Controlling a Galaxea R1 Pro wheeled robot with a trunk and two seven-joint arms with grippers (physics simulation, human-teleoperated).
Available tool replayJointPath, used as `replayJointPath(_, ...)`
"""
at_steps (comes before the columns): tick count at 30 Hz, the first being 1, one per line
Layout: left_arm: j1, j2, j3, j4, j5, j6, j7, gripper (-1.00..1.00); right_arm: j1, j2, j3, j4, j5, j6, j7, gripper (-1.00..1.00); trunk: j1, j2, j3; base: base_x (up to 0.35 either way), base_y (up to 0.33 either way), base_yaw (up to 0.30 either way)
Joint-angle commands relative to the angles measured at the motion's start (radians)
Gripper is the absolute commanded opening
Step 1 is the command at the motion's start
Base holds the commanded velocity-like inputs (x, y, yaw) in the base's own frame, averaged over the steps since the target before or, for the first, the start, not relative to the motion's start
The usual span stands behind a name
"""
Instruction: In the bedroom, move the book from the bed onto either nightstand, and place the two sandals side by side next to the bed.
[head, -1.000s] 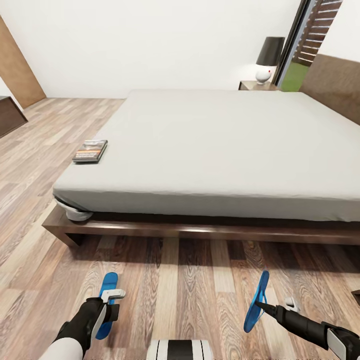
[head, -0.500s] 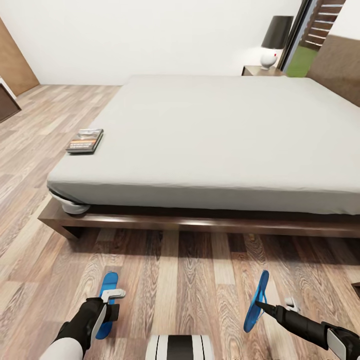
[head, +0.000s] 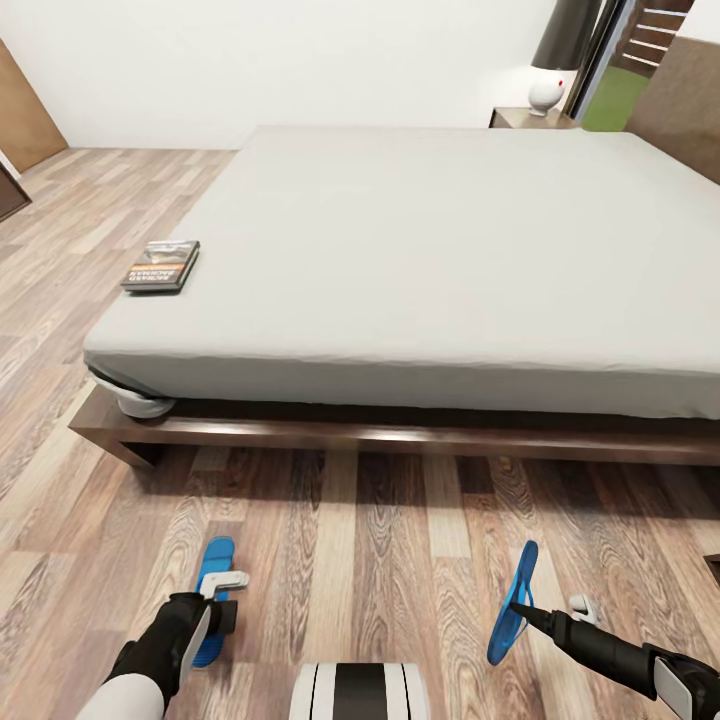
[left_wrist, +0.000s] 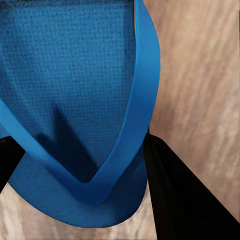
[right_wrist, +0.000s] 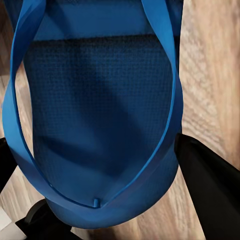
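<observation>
Floor (head: 400, 560): wood plank, grained, slight sheen; bed (head: 420, 440) frame dark glossy wood, mattress matt grey cloth; sandals (left_wrist: 75, 90) blue, fine pebbled texture, straps smooth; book (head: 161, 265) cover glossy.

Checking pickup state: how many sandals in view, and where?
2. One sandal is in the left gripper, over the floor before the bed. The other hangs from the right gripper, tilted on edge.

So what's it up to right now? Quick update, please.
Left gripper holds one sandal, right gripper the other sandal, above the floor beside the bed. Book lies on the mattress corner. Nothing in the way.
</observation>
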Motion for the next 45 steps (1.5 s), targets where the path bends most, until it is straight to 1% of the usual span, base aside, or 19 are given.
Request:
replayJointPath(1, 0.0, -0.001, 0.008, -0.003, -0.008, -0.002, -0.006, -1.0, 0.0, 0.0, 0.001, 0.0, -0.007, 0.01, 0.003, -1.0, 0.0, 0.0, -0.001, 0.0, 0.0, 0.0)
replayJointPath(7, 0.0, 0.0, 0.012, -0.004, -0.008, -0.076, -0.007, -1.0, 0.0, 0.0, 0.001, 0.0, -0.006, 0.01, 0.003, -1.0, 0.0, 0.0, -0.001, 0.0, 0.0, 0.0)
replayJointPath(11, 0.0, 0.0, 0.012, -0.002, -0.008, -0.096, -0.006, -1.0, 0.0, 0.0, 0.001, 0.0, -0.006, 0.01, 0.003, -1.0, 0.0, 0.0, -0.001, 0.0, 0.0, 0.0)
replayJointPath(39, 0.0, 0.0, 0.01, -0.002, -0.008, -0.1, -0.006, -1.0, 0.0, 0.0, 0.001, 0.0, -0.006, 0.01, 0.003, -1.0, 0.012, -0.007, -0.109, 0.0, 0.0, 0.0)
replayJointPath(45, 0.0, 0.0, 0.012, -0.003, -0.008, -0.1, -0.006, -1.0, 0.0, 0.0, 0.001, 0.0, -0.006, 0.01, 0.003, -1.0, 0.012, -0.007, -0.109, 0.001, 0.0, 0.0)
